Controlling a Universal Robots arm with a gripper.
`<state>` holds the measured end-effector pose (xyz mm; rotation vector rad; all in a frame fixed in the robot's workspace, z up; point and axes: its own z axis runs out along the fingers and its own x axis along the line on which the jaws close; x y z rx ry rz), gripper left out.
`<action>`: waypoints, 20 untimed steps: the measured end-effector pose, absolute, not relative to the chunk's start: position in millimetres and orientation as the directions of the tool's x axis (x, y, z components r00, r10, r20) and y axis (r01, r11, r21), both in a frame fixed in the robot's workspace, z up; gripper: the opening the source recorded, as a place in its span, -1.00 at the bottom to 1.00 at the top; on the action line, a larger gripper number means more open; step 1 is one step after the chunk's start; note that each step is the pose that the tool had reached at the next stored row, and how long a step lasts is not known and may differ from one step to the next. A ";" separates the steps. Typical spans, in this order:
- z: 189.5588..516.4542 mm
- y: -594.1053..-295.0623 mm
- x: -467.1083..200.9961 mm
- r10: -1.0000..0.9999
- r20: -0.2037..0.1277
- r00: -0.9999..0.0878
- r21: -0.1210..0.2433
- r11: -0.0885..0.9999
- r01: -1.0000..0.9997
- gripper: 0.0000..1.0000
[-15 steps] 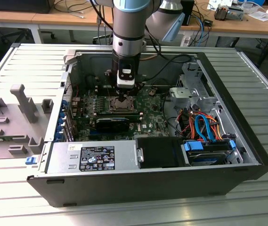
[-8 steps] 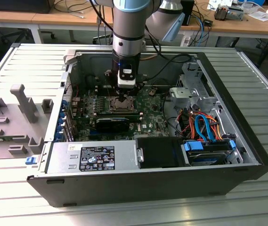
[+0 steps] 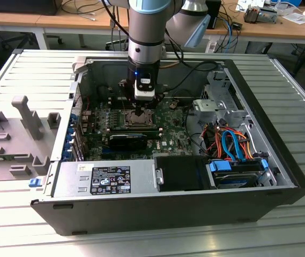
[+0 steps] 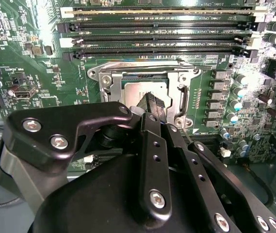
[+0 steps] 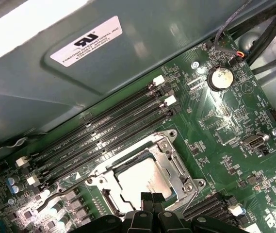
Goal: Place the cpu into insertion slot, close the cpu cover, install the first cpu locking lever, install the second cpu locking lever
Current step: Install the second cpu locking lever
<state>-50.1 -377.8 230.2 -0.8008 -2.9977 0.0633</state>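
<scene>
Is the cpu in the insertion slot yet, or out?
In. The flat silver-grey square cpu lies inside the silvery-rimmed insertion slot, framed all round by metal, in both wrist views.

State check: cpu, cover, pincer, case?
cpu: seated flat in the insertion slot.
cpu cover: down around the chip.
pincer: fingertips together, just above the cpu's edge, holding nothing.
computer case: side open, lying flat.

We see a ribbed metal table point(image 3: 29, 69) carrying the open computer case point(image 3: 168, 209) and grey fixture blocks point(image 3: 18, 134).
</scene>
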 end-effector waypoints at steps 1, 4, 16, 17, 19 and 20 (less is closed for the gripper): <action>230.2 -377.9 -50.1 0.498 0.026 -0.867 -0.049 0.867 0.496 -0.79; 230.2 -377.9 -50.1 0.493 0.026 -0.870 -0.049 0.870 0.491 -0.79; 230.2 -377.8 -50.1 0.478 0.026 -0.878 -0.049 0.878 0.477 -0.79; 230.2 -377.8 -50.1 0.477 0.026 -0.879 -0.049 0.878 0.475 -0.79; 230.2 -377.8 -50.1 0.474 0.026 -0.880 -0.049 0.880 0.473 -0.79; 230.2 -377.8 -50.1 0.473 0.026 -0.881 -0.049 0.881 0.471 -0.79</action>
